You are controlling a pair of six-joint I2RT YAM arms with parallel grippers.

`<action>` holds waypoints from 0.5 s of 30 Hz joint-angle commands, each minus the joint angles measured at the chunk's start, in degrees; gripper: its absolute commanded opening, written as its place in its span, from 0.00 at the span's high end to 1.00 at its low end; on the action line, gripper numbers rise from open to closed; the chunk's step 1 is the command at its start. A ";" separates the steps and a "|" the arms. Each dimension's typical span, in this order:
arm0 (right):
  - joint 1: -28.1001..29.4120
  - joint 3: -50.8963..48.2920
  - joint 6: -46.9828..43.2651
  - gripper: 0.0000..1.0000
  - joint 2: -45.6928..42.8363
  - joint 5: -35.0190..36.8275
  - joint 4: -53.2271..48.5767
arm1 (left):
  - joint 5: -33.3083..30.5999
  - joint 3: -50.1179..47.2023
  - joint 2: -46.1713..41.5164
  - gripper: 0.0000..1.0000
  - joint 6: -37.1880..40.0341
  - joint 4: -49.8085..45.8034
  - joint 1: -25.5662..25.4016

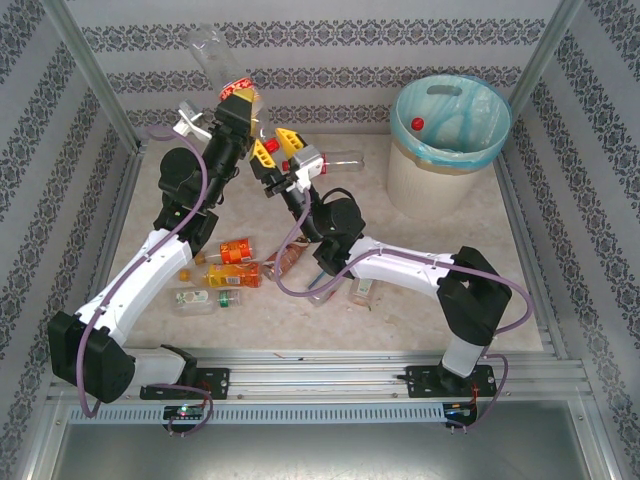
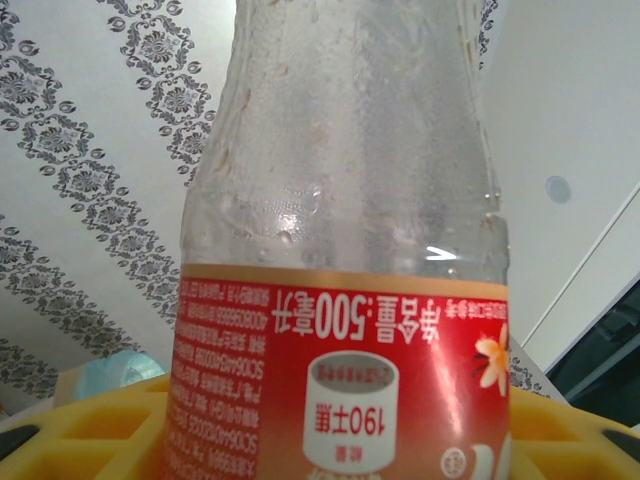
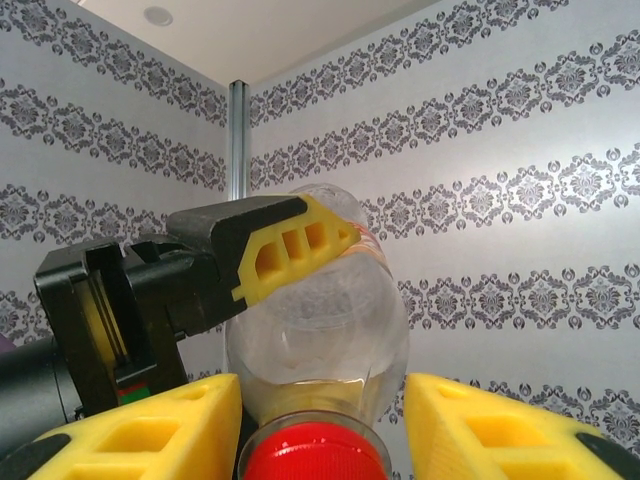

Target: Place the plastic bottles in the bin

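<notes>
Holding red-labelled plastic bottle [image 1: 213, 55] aloft in left claw [image 1: 243, 100].
Bracketing its red cap [image 3: 313, 455] with right claw [image 1: 274, 147]; cannot tell whether gripped.

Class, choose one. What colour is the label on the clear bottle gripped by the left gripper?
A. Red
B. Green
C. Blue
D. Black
A: the left wrist view shows a red label wrapped round the clear bottle held in the left gripper.

Red-labelled clear bottle [image 2: 340, 260], yellow fingers [image 3: 140, 435], cream bin [image 1: 430, 188], blue liner [image 1: 452, 160]
</notes>
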 commanded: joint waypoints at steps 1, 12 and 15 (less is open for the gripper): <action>-0.01 1.95 1.47 0.53 1.10 0.40 0.51 | 0.34 -0.43 -0.85 0.48 -0.59 0.96 -0.56; 0.14 0.00 0.79 0.81 -1.08 -0.64 1.03 | -0.52 -0.94 -1.32 0.46 -0.11 0.27 -0.57; 0.16 -1.50 -0.23 0.94 -4.25 -2.18 -0.90 | -1.06 -0.35 -1.52 0.34 0.71 -1.50 -0.53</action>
